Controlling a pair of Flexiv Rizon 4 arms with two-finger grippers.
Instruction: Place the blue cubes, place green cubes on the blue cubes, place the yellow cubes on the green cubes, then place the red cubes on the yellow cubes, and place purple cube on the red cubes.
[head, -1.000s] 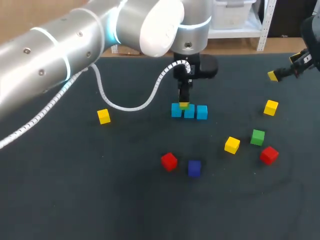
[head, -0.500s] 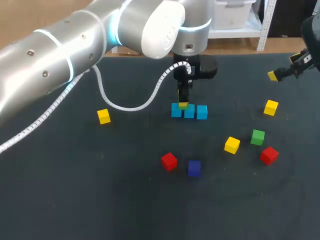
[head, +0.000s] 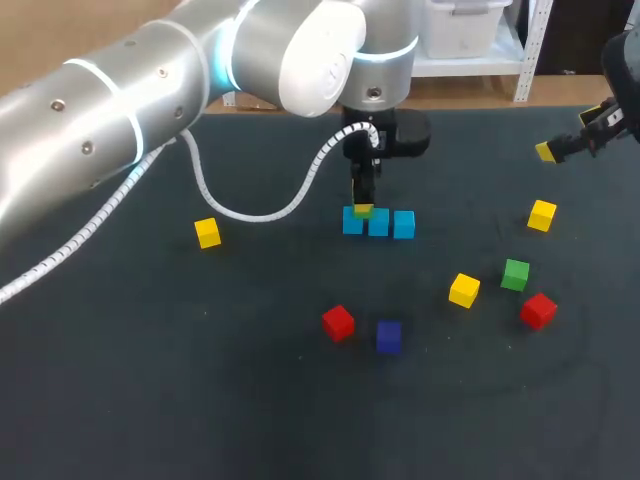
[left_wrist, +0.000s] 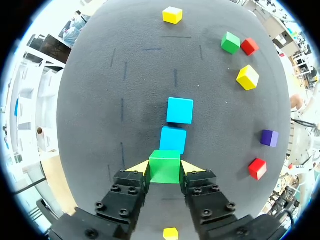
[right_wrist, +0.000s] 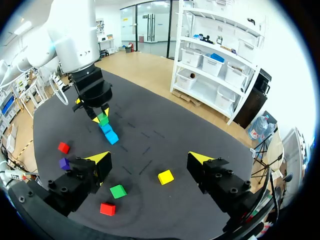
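Three blue cubes (head: 403, 224) lie in a row at mid-table. My left gripper (head: 363, 207) is shut on a green cube (left_wrist: 164, 164), held just over the row's left end cube. The two other blue cubes (left_wrist: 179, 110) lie ahead of the fingers. Whether the green cube rests on the blue one under it cannot be told. A second green cube (head: 515, 274) sits at the right, among a yellow cube (head: 464, 290), a red cube (head: 538, 310) and another yellow cube (head: 542, 215). A red cube (head: 338, 322) and a purple cube (head: 389, 336) lie nearer the front. My right gripper (right_wrist: 150, 159) hangs open and empty, high at the far right.
A lone yellow cube (head: 207, 233) lies at the left of the dark mat (head: 150, 380). The left arm's white cable (head: 255, 210) loops down between that cube and the blue row.
My left gripper has edged slightly left with the green cube in it. The right arm and the loose cubes have not moved.
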